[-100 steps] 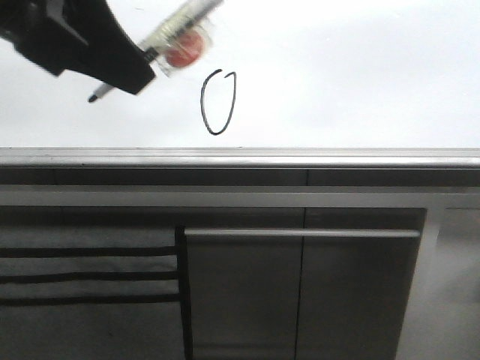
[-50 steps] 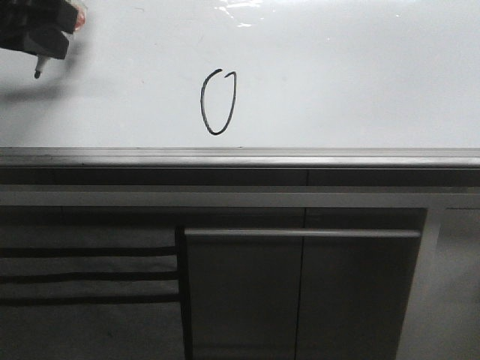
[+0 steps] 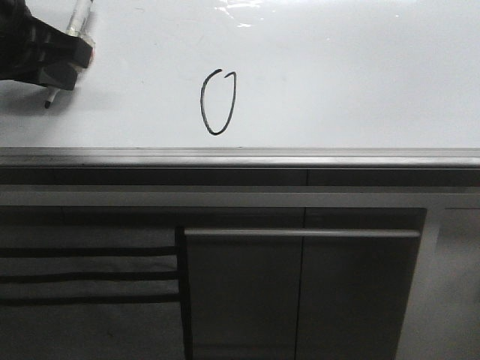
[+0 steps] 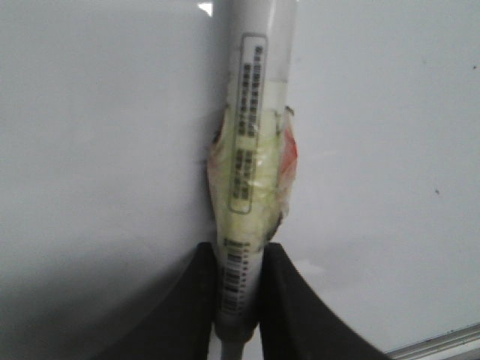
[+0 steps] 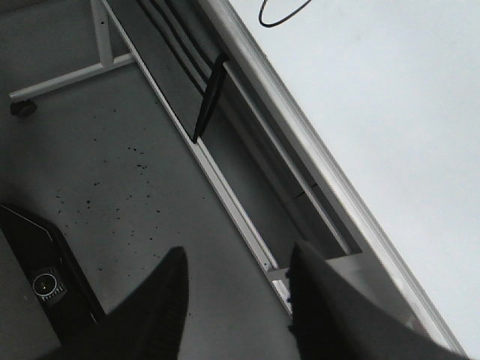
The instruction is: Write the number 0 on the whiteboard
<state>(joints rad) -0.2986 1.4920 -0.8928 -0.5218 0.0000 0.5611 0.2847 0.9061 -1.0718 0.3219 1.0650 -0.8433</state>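
Note:
The number 0 (image 3: 218, 103) is a thin black oval, tall and slanted, open at its top, drawn on the whiteboard (image 3: 337, 82). My left gripper (image 3: 56, 67) is at the far left of the front view, well left of the 0, shut on a white marker pen (image 3: 79, 16) whose black tip (image 3: 49, 101) points down at the board. In the left wrist view the gripper (image 4: 238, 259) clamps the taped marker pen (image 4: 251, 157) over the whiteboard (image 4: 97, 135). My right gripper (image 5: 236, 270) is open and empty off the board; the bottom of the 0 (image 5: 285, 15) shows there.
A grey metal edge strip (image 3: 240, 156) runs below the whiteboard. Dark grey cabinet panels (image 3: 300, 292) with a handle bar (image 3: 300, 233) lie under it. The right wrist view shows speckled grey floor (image 5: 112, 172) and a white frame leg (image 5: 67, 75).
My left gripper with the marker has moved away from the 0 to the far left, then dipped slightly lower and back right. The 0 is unchanged.

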